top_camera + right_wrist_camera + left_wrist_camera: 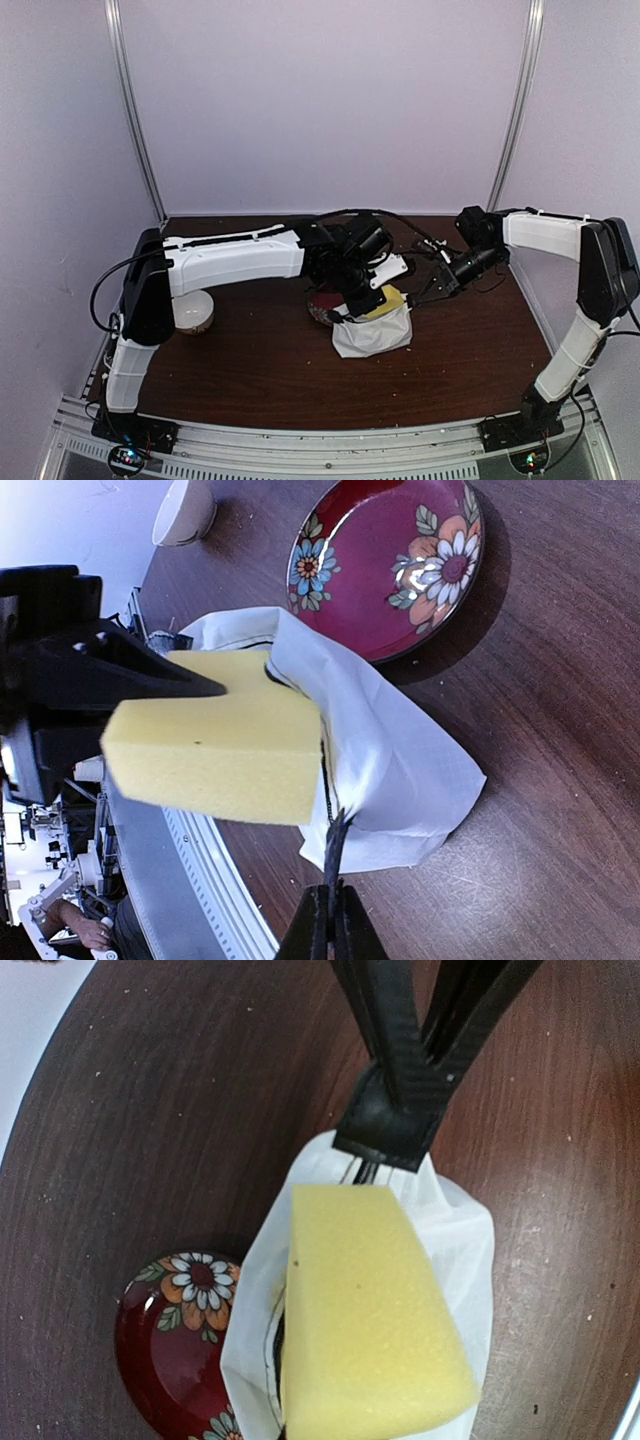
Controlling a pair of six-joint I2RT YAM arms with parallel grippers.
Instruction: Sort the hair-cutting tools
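Note:
No hair-cutting tools show in any view. My left gripper [365, 300] hangs over the mouth of a white cloth bag [372, 335] at the table's middle, shut on a yellow sponge block [365, 1300] that hides its fingers in the left wrist view. My right gripper [330, 892] is shut on the bag's [400, 760] rim, where a thin black cord runs, and pulls that edge taut. In the left wrist view the right gripper [385, 1145] comes in from the top onto the bag [455, 1230]. The sponge covers the inside of the bag.
A red flowered plate [390, 565] lies right beside the bag, partly under my left arm in the top view. A white bowl [193, 312] stands at the table's left, near the left arm's upright link. Black cables [420, 240] trail behind the grippers.

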